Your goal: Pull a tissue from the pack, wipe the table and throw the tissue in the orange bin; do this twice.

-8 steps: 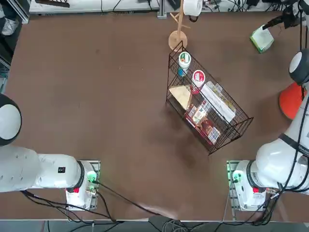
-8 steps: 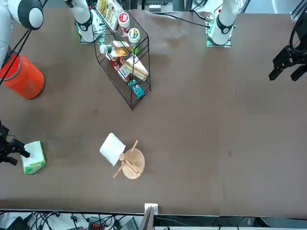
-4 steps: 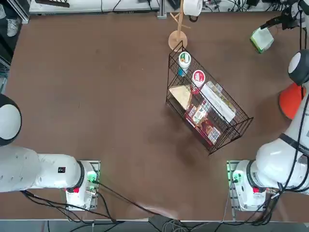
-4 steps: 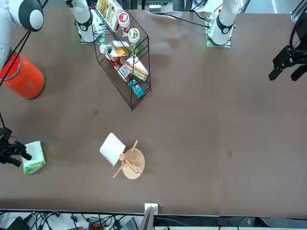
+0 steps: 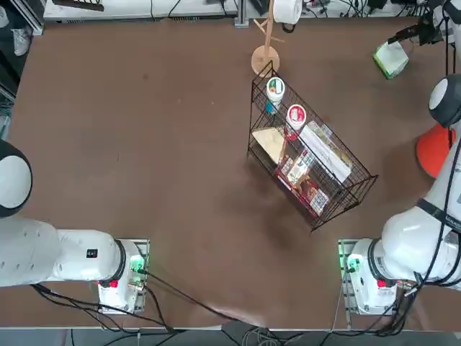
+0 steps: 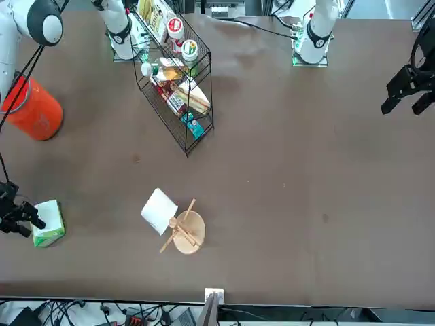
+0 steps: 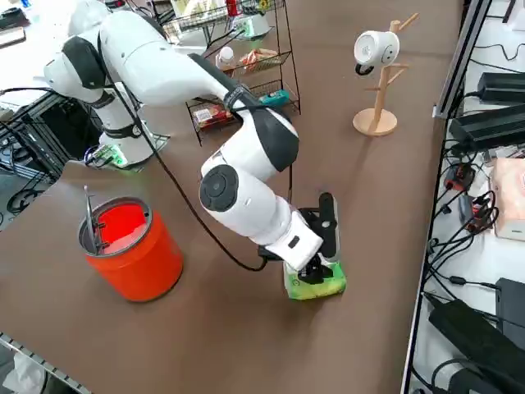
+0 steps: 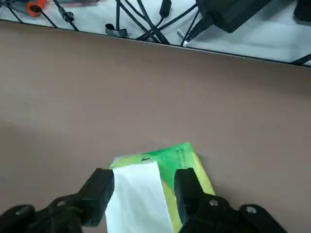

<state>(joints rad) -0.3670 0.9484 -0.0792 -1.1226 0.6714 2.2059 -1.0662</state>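
Note:
The light green pack (image 8: 181,158) lies near the table's (image 5: 144,144) far right corner, a white tissue (image 8: 141,196) standing out of its top. My right gripper (image 8: 143,187) is down on the pack, open, with one finger (image 8: 99,191) on each side of the tissue. The pack (image 7: 316,281) shows under the gripper (image 7: 324,261) in the right side view, and in the top view (image 5: 391,59) and front view (image 6: 49,223) too. The orange bin (image 7: 131,246) stands upright beside my right arm, well nearer the robot than the pack (image 5: 434,149).
A black wire rack basket (image 5: 310,155) with food packages stands mid-table. A white mug on a wooden stand (image 6: 170,217) sits near the far edge. Cables and power bricks (image 8: 146,19) lie just beyond the table edge by the pack.
My right gripper has shifted slightly at the pack, settling lower onto it. The pack, the bin and the rack have stayed in place.

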